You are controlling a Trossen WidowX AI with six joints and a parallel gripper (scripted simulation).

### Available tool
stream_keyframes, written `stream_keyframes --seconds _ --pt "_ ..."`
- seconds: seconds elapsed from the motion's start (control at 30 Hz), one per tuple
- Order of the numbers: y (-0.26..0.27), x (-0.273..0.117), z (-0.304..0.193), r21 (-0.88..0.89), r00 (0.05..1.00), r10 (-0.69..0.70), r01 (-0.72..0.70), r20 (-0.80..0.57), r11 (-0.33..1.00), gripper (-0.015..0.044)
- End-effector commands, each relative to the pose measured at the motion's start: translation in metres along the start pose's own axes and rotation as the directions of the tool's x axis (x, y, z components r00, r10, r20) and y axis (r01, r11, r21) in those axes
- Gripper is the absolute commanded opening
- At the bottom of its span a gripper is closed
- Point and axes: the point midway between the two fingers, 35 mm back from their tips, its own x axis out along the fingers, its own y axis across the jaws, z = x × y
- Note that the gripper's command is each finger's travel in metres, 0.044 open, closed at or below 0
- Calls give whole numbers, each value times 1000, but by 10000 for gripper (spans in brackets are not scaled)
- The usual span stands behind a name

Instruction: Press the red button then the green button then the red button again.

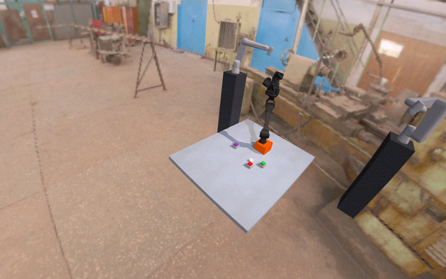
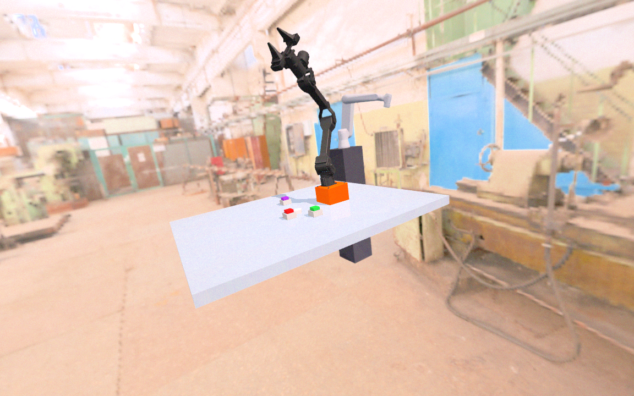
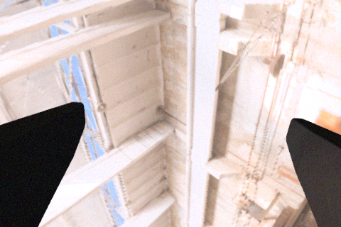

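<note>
Gripper point(image 2: 281, 44) (wide open) points upward, high above red button point(image 2: 288, 210).

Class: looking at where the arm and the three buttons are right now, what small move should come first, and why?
Probably swing the arm down toward the red button. The gripper is open, holds nothing, and points up at the ceiling, far above the table. Red comes first, and the white block sits right behind it, so descend carefully.
</note>
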Motion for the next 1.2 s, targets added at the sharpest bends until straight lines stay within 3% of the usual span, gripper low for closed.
stream_keyframes --seconds 0.0,0.07,0.27,0.53,0.87,1.03,1.17 --pt "-8 2 -2 -15 1000 -24 24 -5 1000 400" --pt "-75 13 -18 -132 976 -214 206 -44 969 400" --pt "-147 12 -31 -261 908 -413 381 -76 887 400" --pt "-284 -24 -49 -507 645 -756 617 -114 603 400" --pt "-418 -129 -56 -761 119 -986 626 -119 168 400" --pt "-462 -205 -55 -863 -213 -971 506 -111 -12 400" --pt "-481 -274 -53 -925 -490 -865 367 -105 -96 400"
